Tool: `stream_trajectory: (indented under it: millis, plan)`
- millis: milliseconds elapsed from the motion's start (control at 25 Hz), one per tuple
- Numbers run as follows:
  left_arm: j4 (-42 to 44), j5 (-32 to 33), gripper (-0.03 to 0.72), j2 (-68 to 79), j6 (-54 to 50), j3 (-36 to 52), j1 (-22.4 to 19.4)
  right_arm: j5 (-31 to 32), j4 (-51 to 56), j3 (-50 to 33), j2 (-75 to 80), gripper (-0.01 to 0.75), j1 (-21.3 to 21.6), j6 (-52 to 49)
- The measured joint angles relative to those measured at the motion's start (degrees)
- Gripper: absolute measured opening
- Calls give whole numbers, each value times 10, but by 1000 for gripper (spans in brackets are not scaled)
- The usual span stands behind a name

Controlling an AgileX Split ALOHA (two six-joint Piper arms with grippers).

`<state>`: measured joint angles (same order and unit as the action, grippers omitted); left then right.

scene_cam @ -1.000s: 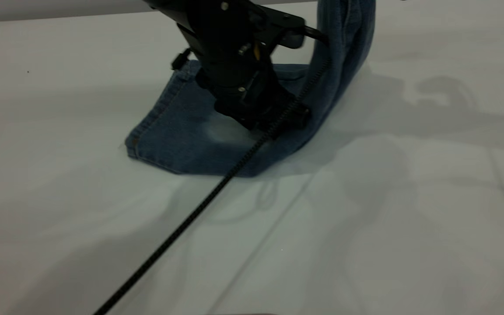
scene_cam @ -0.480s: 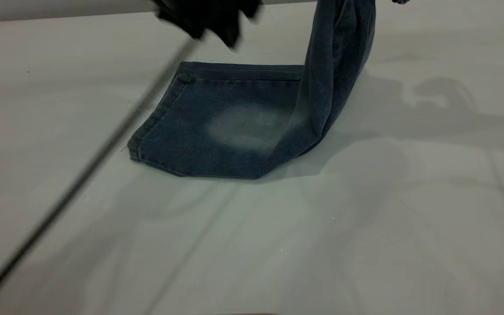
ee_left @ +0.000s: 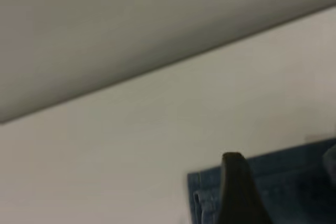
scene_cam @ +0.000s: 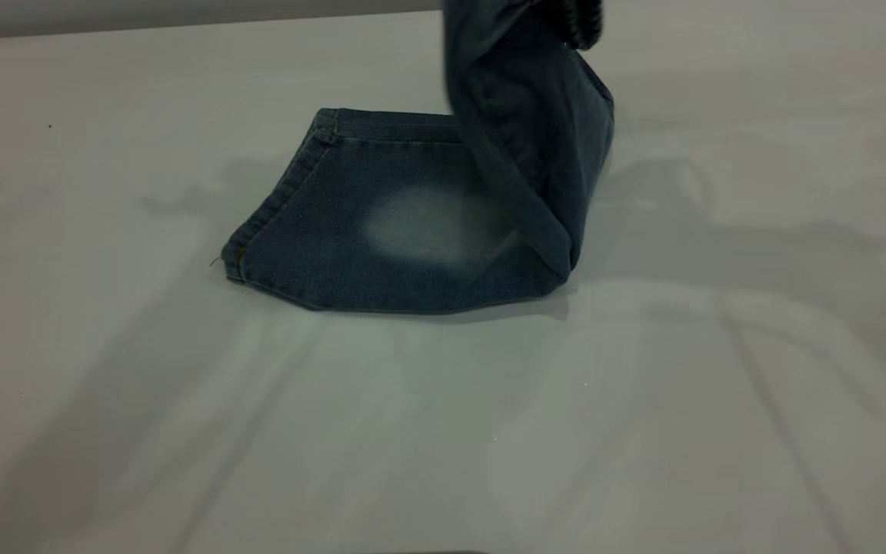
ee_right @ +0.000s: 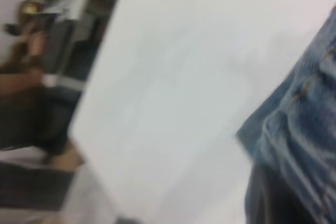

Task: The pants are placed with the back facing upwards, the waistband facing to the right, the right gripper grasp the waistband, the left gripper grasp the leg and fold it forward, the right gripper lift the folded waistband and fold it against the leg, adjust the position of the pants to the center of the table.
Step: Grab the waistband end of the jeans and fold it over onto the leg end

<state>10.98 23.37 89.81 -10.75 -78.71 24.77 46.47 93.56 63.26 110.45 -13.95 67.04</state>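
Note:
The blue denim pants (scene_cam: 412, 231) lie folded on the white table (scene_cam: 143, 385), a faded pale patch facing up. Their waistband end (scene_cam: 520, 92) is lifted off the table and hangs from the top edge of the exterior view, leaning over the flat leg. My right gripper (ee_right: 270, 195) is shut on the waistband (ee_right: 304, 124), and only a black ribbed bit of it (scene_cam: 583, 21) shows in the exterior view. My left gripper (ee_left: 239, 192) is out of the exterior view. In its wrist view it is a dark tip above the pants' hem edge (ee_left: 294, 177).
The table's far edge (scene_cam: 181, 19) runs along the top of the exterior view. Faint creases and arm shadows cross the bare surface in front of the pants. A person (ee_right: 26, 77) and furniture show beyond the table's edge in the right wrist view.
The left arm lifted off the flat leg and left the exterior view up and to the left. The raised waistband end has swung left, over the leg.

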Motion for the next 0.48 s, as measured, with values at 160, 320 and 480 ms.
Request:
stream_trajectory:
  millis: [160, 320, 480]
  plan:
    - [0, 10, 391, -32, 0, 0, 0, -118, 17, 0, 0, 71, -51, 51]
    - [0, 15, 392, -40, 1, 0, 0, -165, 24, 0, 15, 71, -92, 78]
    - [0, 18, 392, -40, 1, 1, 0, -179, 29, 16, 53, 77, -124, 83]
